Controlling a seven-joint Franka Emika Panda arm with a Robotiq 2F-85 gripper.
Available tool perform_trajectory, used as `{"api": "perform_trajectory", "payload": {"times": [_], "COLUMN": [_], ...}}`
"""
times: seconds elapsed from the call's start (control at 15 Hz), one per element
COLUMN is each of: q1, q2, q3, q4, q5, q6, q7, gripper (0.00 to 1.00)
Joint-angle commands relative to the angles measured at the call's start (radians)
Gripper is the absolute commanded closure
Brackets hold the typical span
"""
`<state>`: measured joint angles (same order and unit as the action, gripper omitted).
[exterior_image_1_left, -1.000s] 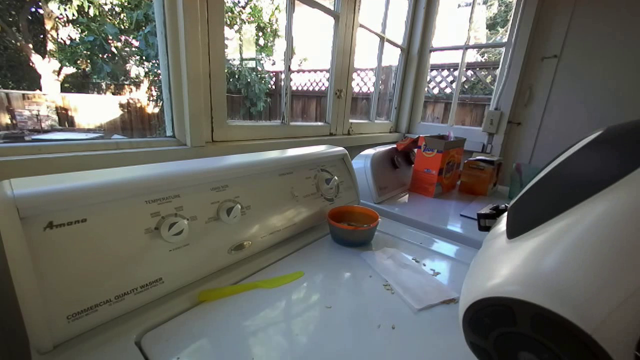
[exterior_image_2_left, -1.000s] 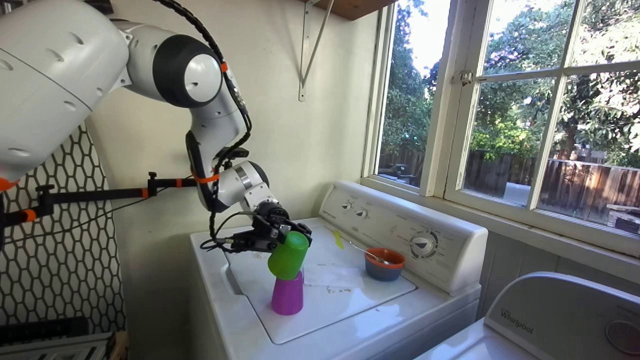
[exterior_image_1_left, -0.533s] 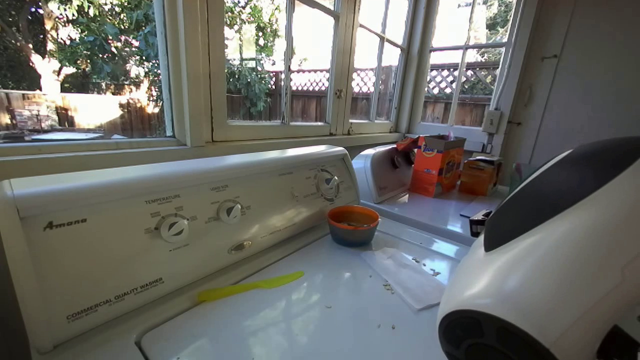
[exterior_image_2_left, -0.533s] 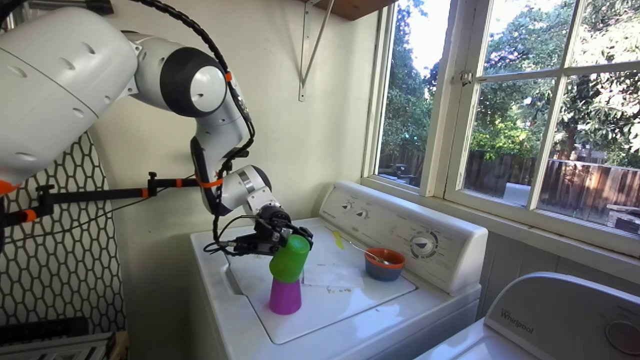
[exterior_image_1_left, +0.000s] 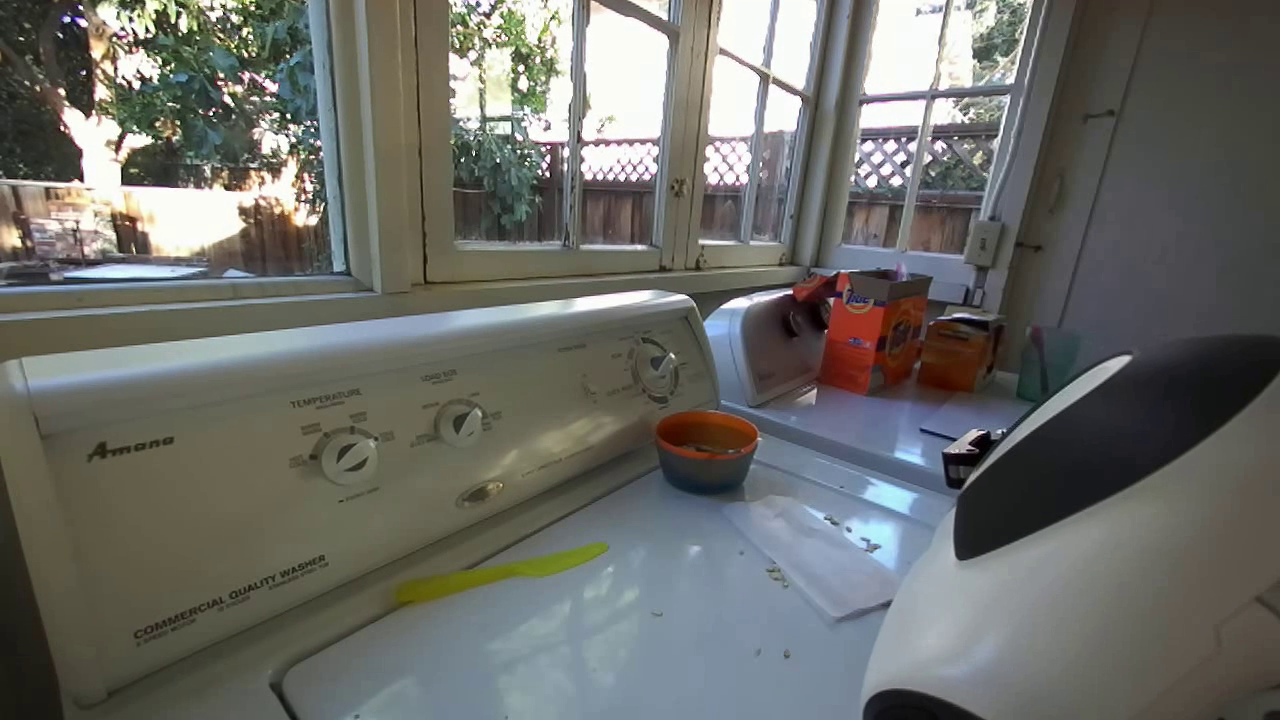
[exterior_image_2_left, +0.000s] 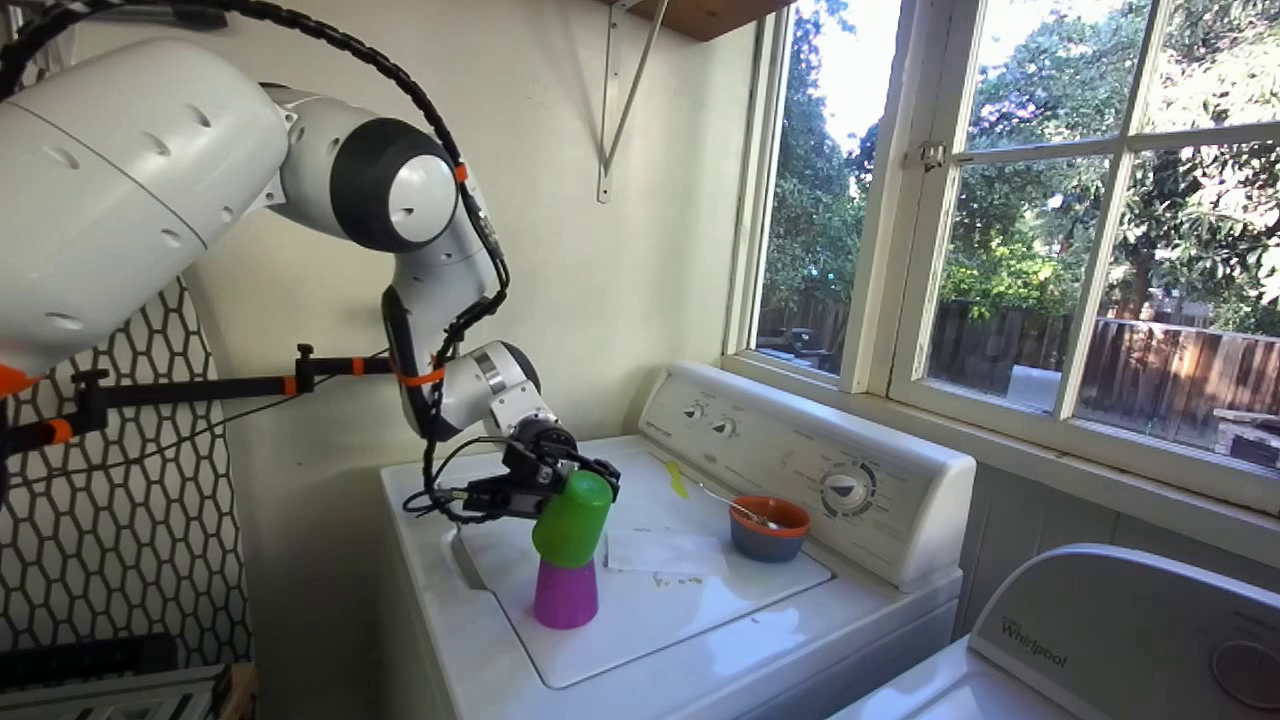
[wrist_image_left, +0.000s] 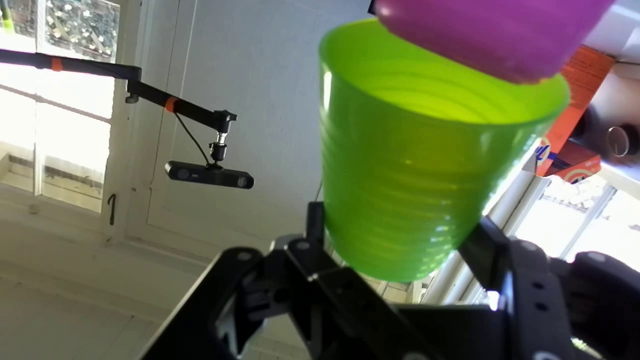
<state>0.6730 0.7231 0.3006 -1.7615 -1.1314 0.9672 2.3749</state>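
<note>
My jaws pinch the green cup (exterior_image_2_left: 572, 525) by its sides, near its closed end. It is upside down and leans a bit. Its open end is by the top of the purple cup (exterior_image_2_left: 566, 598), which stands upside down on the washer (exterior_image_2_left: 690, 610). I can't tell if they touch. A bowl (exterior_image_2_left: 766, 545) with a spoon (exterior_image_2_left: 748, 514) and a paper (exterior_image_2_left: 665, 553) are there too.

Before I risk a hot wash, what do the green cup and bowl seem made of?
Green cup: probably plastic, glossy; light glows through its wall, highlights catch its ridges. Bowl: plastic or ceramic; smooth, opaque sides with little shine leave it open.
</note>
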Motion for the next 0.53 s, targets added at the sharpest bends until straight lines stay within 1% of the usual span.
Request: {"api": "perform_trajectory", "payload": {"times": [0.0, 0.2, 0.47], "q1": [0.023, 0.023, 0.022], "q2": [0.049, 0.069, 0.093], "q3": [-0.02, -0.022, -0.018], "q4": [0.056, 0.082, 0.112], "q5": [0.015, 0.028, 0.038], "q6": [-0.076, -0.101, -0.096], "q7": [0.021, 0.023, 0.013], "gripper": [0.58, 0.58, 0.58]}}
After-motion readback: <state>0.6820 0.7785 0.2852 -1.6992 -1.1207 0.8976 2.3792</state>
